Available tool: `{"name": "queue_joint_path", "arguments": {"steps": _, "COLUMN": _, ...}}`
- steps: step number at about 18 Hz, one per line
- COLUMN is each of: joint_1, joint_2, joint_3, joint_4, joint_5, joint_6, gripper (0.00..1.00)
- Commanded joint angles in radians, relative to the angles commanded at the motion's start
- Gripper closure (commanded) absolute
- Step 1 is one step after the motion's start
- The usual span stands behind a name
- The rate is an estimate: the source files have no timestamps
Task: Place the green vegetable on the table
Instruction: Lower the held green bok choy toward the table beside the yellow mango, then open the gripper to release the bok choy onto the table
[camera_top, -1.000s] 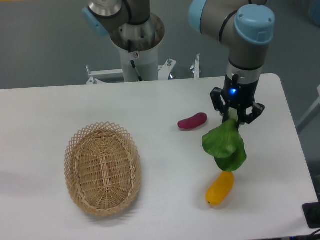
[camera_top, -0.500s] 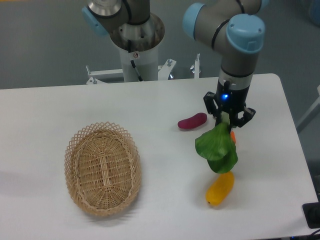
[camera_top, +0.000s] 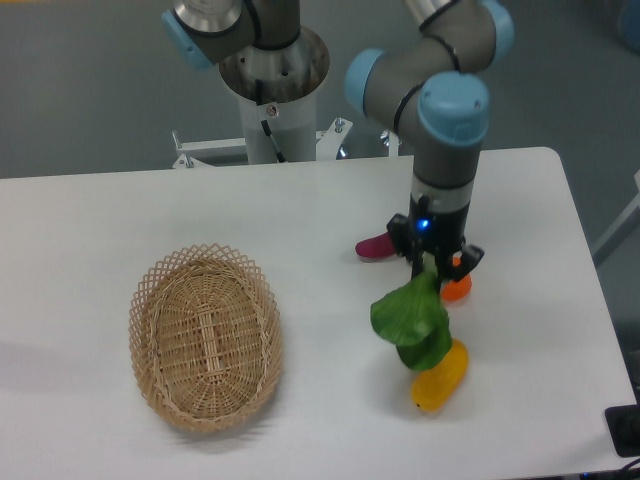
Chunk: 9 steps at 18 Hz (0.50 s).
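The green vegetable (camera_top: 410, 320) hangs leaves-down from my gripper (camera_top: 432, 262), which is shut on its pale stem above the white table (camera_top: 320, 220). Its broad dark leaves dangle just over the upper end of a yellow oblong vegetable (camera_top: 442, 378) at the front right. The stem is mostly hidden between the fingers.
An oval wicker basket (camera_top: 205, 336) sits at the front left. A purple vegetable (camera_top: 374, 246) lies just left of the gripper, partly behind it. A small orange object (camera_top: 457, 290) shows beside the gripper on its right. The robot base (camera_top: 272, 100) stands behind the table.
The arm has swung left and toward the front with the green vegetable in its grip. An orange object has come into view where the gripper was.
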Motion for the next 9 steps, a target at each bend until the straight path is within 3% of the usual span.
{"name": "queue_joint_path", "arguments": {"steps": 9, "joint_1": -0.035, "joint_2": -0.065, "joint_3": -0.009, "joint_4": 0.005, "joint_5": 0.031, "joint_6": 0.036, "gripper": 0.55}}
